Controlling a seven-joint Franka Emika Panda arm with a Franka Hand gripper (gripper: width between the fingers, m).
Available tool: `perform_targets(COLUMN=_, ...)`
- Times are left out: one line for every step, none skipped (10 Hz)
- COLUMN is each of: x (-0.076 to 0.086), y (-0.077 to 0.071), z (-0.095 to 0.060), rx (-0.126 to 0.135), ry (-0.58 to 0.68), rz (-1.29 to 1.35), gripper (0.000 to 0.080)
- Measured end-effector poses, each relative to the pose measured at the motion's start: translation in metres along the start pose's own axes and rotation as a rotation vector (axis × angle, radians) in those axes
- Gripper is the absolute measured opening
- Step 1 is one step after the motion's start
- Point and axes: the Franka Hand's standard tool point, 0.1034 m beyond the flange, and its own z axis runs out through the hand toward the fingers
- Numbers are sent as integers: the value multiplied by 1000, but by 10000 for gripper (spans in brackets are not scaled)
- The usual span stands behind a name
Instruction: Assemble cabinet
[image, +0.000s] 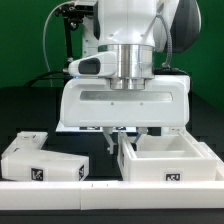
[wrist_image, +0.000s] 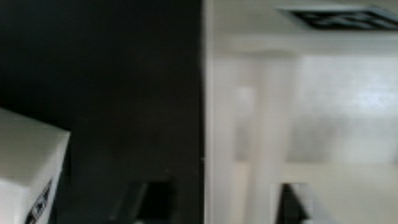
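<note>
Gripper (image: 116, 140), partly open and empty, hovers over one wall of cabinet box (image: 150, 168)

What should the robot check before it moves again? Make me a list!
1. Claw lined up with the box: ok. In the wrist view the box's edge runs between the fingers.
2. Claw gripping the box: cannot tell. The fingers stand apart, but no contact shows.
3. Box sitting open side up: ok.
4. Block out of the claw's way: ok. It lies apart, toward the exterior view's left.
5. Tag on the box readable: not ok. It is blurred in the wrist view.
</note>
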Motion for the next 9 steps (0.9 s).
perform_targets(x=0, y=0, z=0, rx=0, ry=0, rz=0, gripper=382)
perform_targets(x=0, y=0, z=0, rx=0, ry=0, rz=0, gripper=518)
perform_targets(x=0, y=-1, z=1, rx=2, ry=-4, rz=11, gripper=518)
perform_targets(x=1, y=-4, z=3, rx=6, ry=-12, rz=27, gripper=700)
perform_targets(x=2, y=-7, z=5, rx=9, ry=-23, rz=29, gripper=774)
perform_targets(x=0, y=-6, z=9, rx=10, ry=-33, rz=31, gripper=794)
perform_targets(x=0, y=-5, z=11, rx=8, ry=-35, rz=32, gripper=794)
perform_targets(x=0, y=-6, z=11, rx=9, ry=-34, rz=31, gripper=797)
perform_targets(x=0, y=-6, z=11, rx=8, ry=-34, rz=31, gripper=796)
